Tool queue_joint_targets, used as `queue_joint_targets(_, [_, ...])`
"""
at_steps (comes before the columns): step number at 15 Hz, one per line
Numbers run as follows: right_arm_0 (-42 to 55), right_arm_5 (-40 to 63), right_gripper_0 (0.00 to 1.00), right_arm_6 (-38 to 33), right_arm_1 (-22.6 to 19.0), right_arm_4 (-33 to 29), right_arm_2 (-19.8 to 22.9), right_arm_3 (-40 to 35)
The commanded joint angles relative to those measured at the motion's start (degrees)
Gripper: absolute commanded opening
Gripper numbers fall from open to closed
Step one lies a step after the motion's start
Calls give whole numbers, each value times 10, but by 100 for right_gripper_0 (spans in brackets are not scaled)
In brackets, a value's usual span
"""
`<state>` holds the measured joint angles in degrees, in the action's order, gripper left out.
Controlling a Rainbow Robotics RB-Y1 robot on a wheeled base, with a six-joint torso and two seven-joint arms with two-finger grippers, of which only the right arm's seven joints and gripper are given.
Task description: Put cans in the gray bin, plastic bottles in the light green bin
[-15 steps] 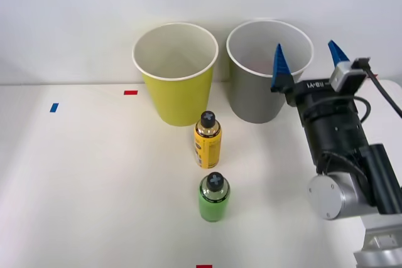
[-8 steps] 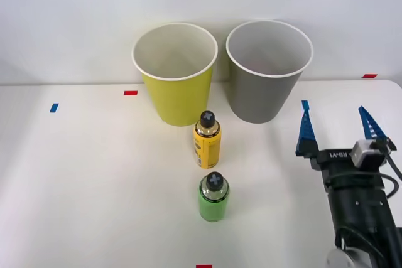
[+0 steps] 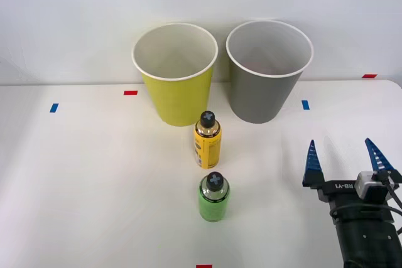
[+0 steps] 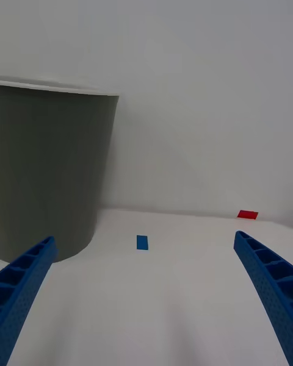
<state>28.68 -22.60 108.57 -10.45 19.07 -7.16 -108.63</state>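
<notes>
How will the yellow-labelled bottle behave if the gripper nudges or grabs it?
The yellow-labelled bottle stands upright, taller than wide, so a high nudge would probably tip it. Its round body would then likely roll. It looks small, probably light and rigid enough for the open right gripper.

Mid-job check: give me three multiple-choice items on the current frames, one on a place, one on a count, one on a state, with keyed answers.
1. Where does the yellow-labelled bottle stand?
A. Inside the gray bin
B. On the table in front of the light green bin
C. Lying beside the tool

2. How many black-capped bottles are on the table?
A. One
B. Two
C. Four

3. What is the state of the right tool?
A. Open and empty
B. Shut on a bottle
C. Shut on a can

Answers:
1 B, it stands upright before the light green bin.
2 B, yellow plus the green bottle.
3 A, blue fingers spread with nothing between.
</notes>
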Motion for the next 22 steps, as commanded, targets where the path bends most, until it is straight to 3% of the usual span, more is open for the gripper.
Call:
queue_joint_targets(1, [23, 1, 100, 4, 1, -3, 3, 0])
queue_joint_targets(5, [25, 19, 100, -13, 15, -35, 17, 0])
queue_joint_targets(7, [26, 19, 100, -122, 19, -117, 26, 5])
queue_joint_targets(10, [35, 19, 100, -230, 39, -208, 38, 8])
queue_joint_targets(14, [71, -19, 100, -344, 54, -286, 43, 15])
queue_joint_targets(16, [74, -90, 100, -399, 55, -320, 53, 62])
queue_joint_targets(20, [103, -181, 100, -393, 73, -361, 58, 95])
queue_joint_targets(22, [127, -198, 100, -308, 85, -330, 43, 101])
